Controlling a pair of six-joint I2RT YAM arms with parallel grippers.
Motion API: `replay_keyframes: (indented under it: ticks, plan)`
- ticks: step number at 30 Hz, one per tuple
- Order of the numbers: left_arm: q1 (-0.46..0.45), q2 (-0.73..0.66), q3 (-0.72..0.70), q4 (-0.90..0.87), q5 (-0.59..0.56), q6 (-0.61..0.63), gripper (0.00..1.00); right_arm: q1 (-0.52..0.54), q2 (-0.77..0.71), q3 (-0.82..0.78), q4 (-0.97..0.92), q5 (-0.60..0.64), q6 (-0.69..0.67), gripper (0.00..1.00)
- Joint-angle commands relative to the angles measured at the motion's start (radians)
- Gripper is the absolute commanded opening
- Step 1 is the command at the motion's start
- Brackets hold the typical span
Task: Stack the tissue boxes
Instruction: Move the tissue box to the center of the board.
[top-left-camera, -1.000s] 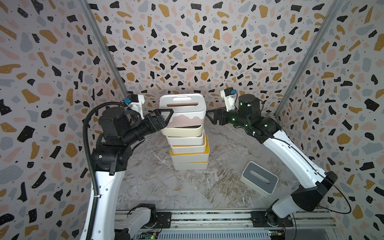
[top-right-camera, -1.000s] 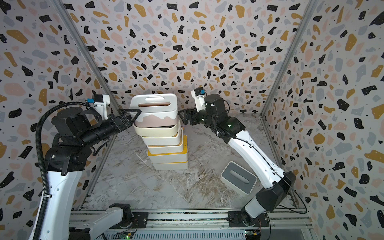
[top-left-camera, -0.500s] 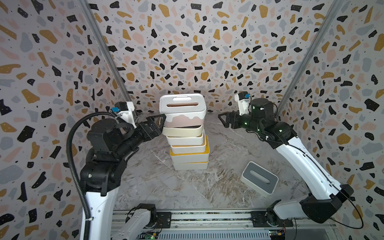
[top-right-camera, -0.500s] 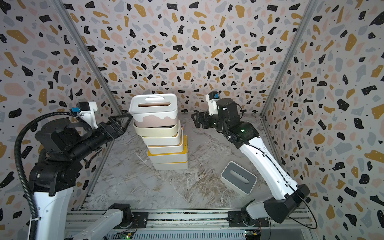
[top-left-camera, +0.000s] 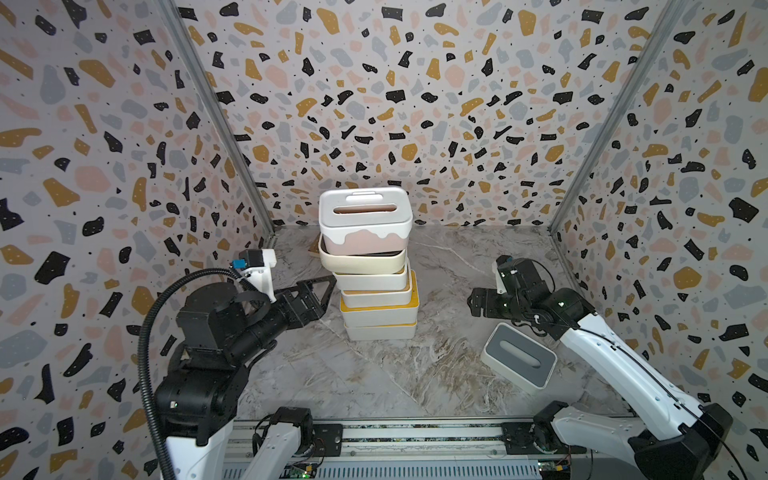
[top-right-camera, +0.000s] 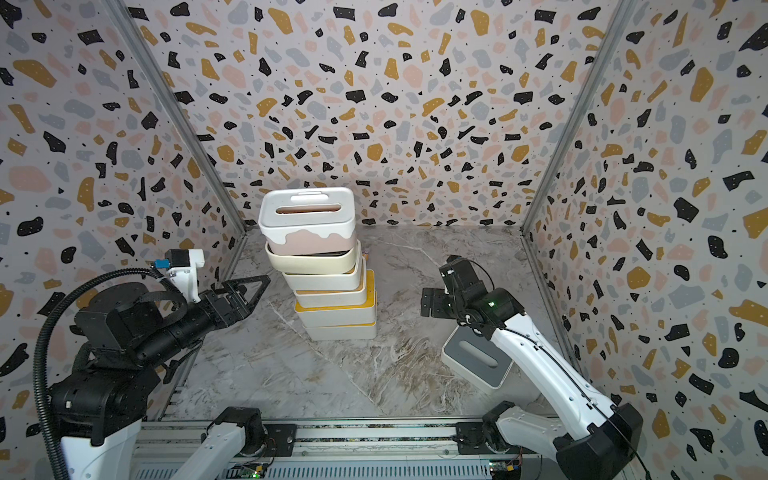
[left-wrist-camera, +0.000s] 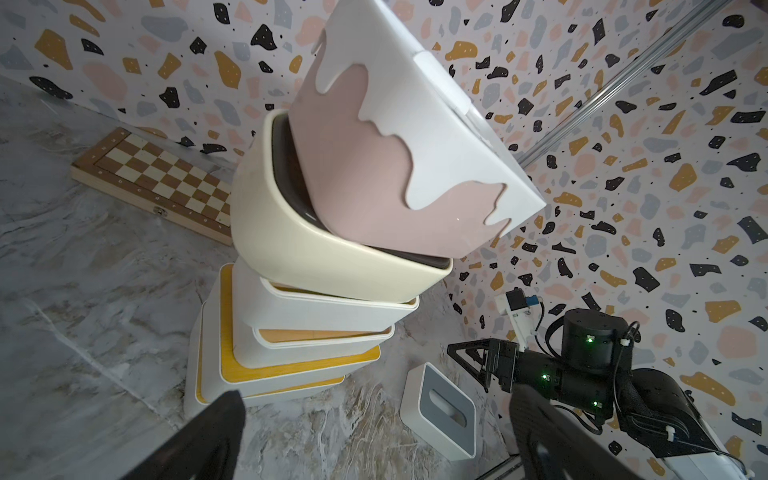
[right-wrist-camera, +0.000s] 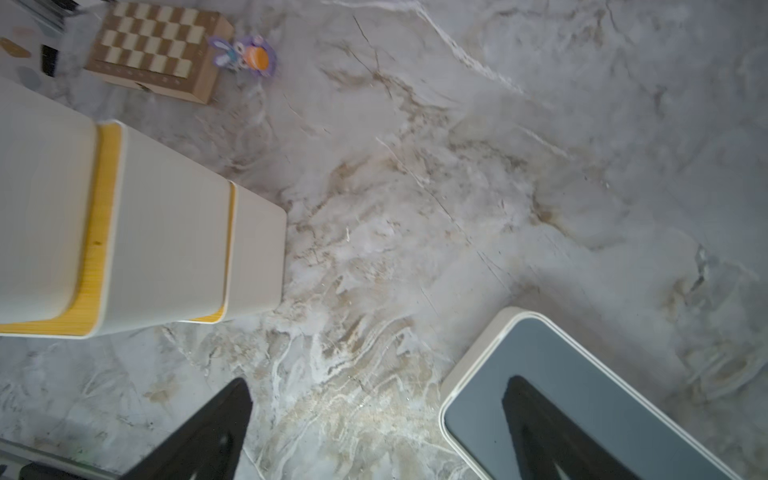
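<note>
In both top views we are seeing the stack of tissue boxes (top-left-camera: 376, 291) standing mid-bench (top-left-camera: 332, 374), toward the far side. It is six high, with the pink box (top-left-camera: 365, 241) under a white lid on top and the upper boxes sitting left of the lower ones. The grey-lidded box (top-left-camera: 519, 361) is lying alone at the near right.

The left end effector (top-left-camera: 326, 286) is hovering just left of the stack, about halfway up and apart from it. Its jaws are spread wide and gripping nothing. Its arm is rising from the near left, elbow bent, forearm reaching toward the far right.

The right end effector (top-right-camera: 428, 301) is hanging well right of the stack, higher than the grey-lidded box and near its far-left corner. Its white arm is stretching from the near right toward the far left, wrist bent.

In the left wrist view, the stack is towering beyond the parted fingers (left-wrist-camera: 208, 436), and a chessboard (left-wrist-camera: 158, 174) is lying flat behind it by the far wall.

In the right wrist view, the fingers (right-wrist-camera: 540, 424) are standing wide apart with mostly bare bench between them. One is showing over the grey lid, but it is not touching. A purple toy (right-wrist-camera: 245, 54) is lying just beside the chessboard.
</note>
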Motion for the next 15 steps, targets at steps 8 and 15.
replay_keyframes:
  ticks: [8,15]
  plan:
    - [-0.006,-0.054,-0.086,-0.003,0.082,0.006,1.0,-0.003,-0.081,-0.236,-0.001,0.024,0.169,1.0]
    - [-0.006,-0.072,-0.124,0.0,0.091,0.002,1.0,-0.048,-0.077,-0.359,0.104,-0.031,0.158,0.99]
